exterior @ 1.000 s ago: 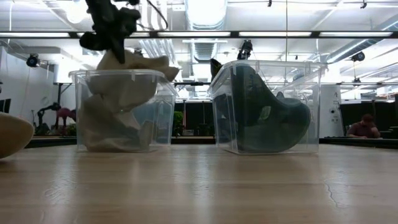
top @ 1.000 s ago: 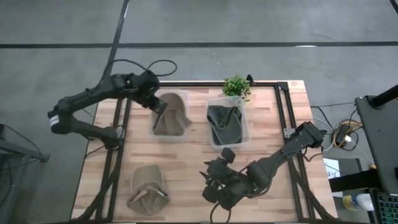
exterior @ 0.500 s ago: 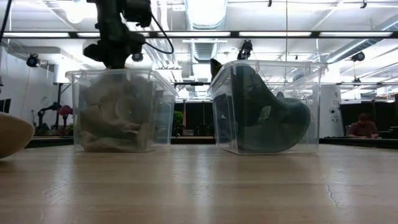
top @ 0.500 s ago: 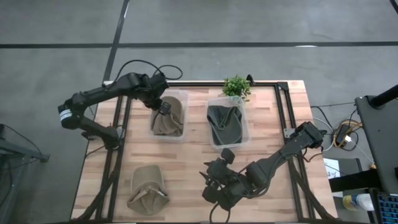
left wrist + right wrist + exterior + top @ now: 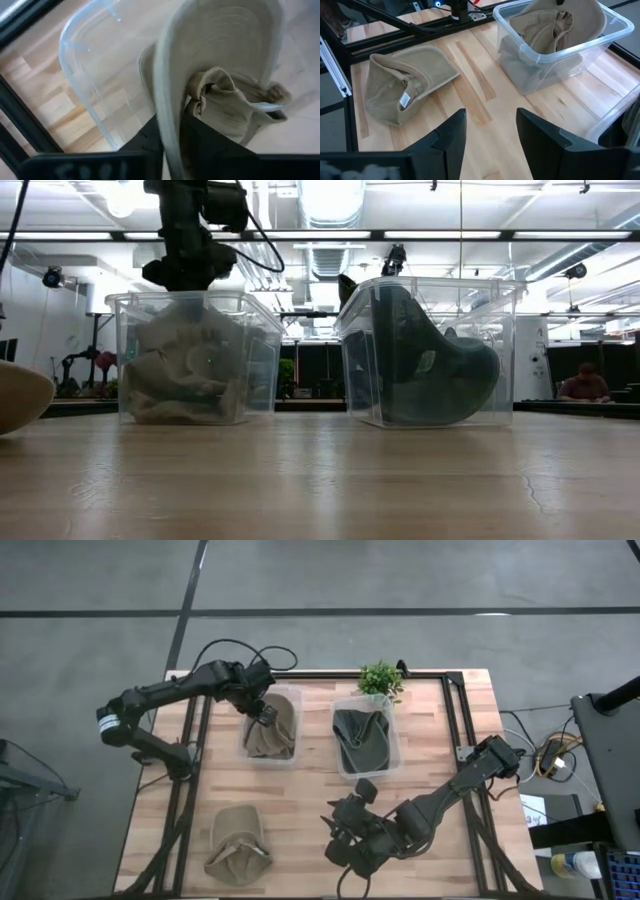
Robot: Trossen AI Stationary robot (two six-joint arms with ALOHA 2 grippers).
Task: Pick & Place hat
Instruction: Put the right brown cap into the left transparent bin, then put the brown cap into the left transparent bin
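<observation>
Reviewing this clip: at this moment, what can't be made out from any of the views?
- Left end effector: whether it grips the tan hat in the left bin; in the left wrist view the brim covers its fingers.
- Dark hat in the right bin: its far side, behind the bin wall in the low view.
- Loose tan hat: cut off by the low view's edge.
- Right end effector: idle, open.

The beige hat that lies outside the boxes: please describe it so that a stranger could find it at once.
Start at the wooden table and its two clear plastic boxes, which stand side by side at the far edge. The loose beige cloth hat lies flat on the bare wood at the near left corner. Unlike the other beige hat and the dark green hat, it is in no box.
</observation>
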